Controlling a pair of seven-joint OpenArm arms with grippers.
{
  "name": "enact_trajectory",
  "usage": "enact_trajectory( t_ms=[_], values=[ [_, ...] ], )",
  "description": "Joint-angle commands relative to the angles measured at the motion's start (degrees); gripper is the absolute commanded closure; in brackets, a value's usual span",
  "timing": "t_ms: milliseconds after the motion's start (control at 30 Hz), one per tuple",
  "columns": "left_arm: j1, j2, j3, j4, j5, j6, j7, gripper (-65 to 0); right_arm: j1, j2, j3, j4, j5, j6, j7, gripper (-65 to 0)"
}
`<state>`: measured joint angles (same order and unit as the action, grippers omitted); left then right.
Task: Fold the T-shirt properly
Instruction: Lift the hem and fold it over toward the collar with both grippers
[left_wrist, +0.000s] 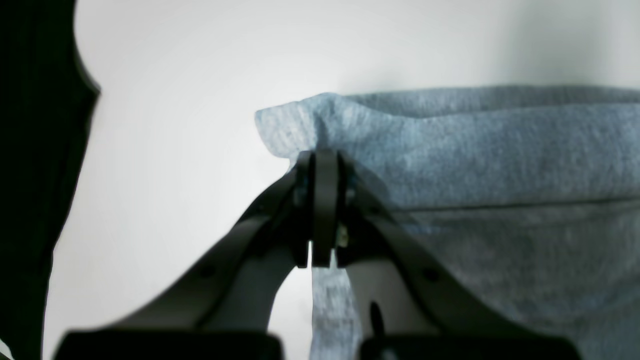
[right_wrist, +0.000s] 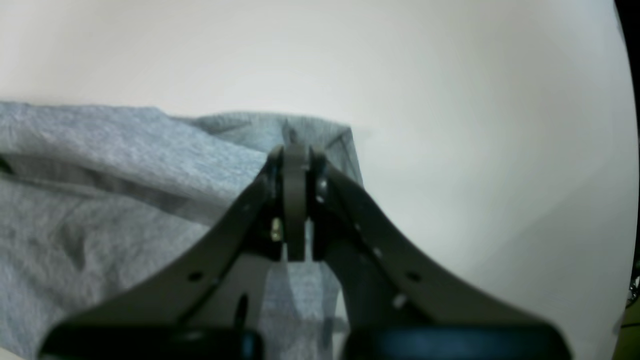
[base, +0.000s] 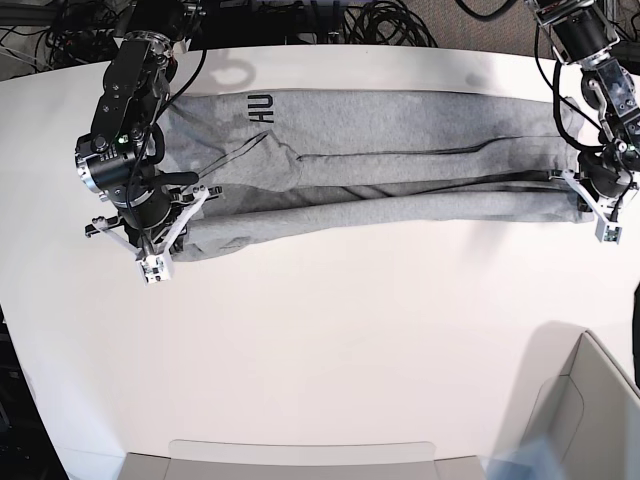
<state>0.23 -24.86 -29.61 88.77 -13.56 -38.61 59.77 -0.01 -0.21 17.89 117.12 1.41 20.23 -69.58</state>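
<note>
Grey T-shirt (base: 380, 170) lies stretched into a long band across the far half of the white desk (base: 330, 340), running side to side between the two arms. Partly folded lengthwise: a near strip is doubled over, with a dark seam line along the middle. Dark block letters (base: 261, 107) show near the far edge toward the base view's left end, only a couple readable.

Left claw (left_wrist: 325, 160), on the base view's right, is closed tight on a corner of the shirt; in its wrist view the jaws meet with fabric bunched above the tips and a strip hanging down between the fingers (left_wrist: 260, 235). Cloth spreads off to that view's right, bare desk to the left.

Right claw (right_wrist: 295, 152), on the base view's left, is likewise clamped on the shirt's other end; its wrist view shows jaws pressed together, a folded corner of grey knit poking up behind the tips, more shirt lying wrinkled to the left, white desk to the right.

Both claws sit at the near edge of the band, raised well above the desk, well apart from each other.

Cables (base: 330, 20) are tangled behind the desk's far edge. A light-coloured bin (base: 590, 400) shows at the near right corner of the base view, and a pale tray edge (base: 300, 460) along the bottom.
</note>
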Motion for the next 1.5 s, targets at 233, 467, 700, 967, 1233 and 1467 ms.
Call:
enact_trajectory(
  t_ms=[233,467,700,967,1233,1467],
  values=[
    [4.39,-1.29,-0.68,6.22,-0.11,0.24,-0.73,0.0,-0.12,0.69,4.48,1.25,-0.49,5.84,-3.96,0.0],
    [6.50,-0.50,-0.68,9.38,-0.11,0.24,-0.65,0.0,-1.88,1.92,9.58,1.43,-0.22,10.41,-6.33,0.0],
    [8.17,-0.41,-0.68,9.47,-0.11,0.24,-0.65,0.0,-5.31,2.01,11.87,1.43,-0.22,15.33,-6.15,0.0],
    [10.98,1.26,-0.68,9.29,-0.02,0.24,-0.73,0.0,-9.97,2.01,11.69,1.43,-0.22,15.42,-4.75,0.0],
    [13.00,1.52,-0.59,9.03,0.16,0.24,-1.09,0.0,-16.12,1.92,11.52,1.34,-0.22,15.33,-1.67,0.0],
    [13.62,1.52,-0.59,6.83,0.16,0.24,-1.17,0.0,-19.29,1.66,11.60,1.34,-0.22,15.33,-1.50,0.0]
  ],
)
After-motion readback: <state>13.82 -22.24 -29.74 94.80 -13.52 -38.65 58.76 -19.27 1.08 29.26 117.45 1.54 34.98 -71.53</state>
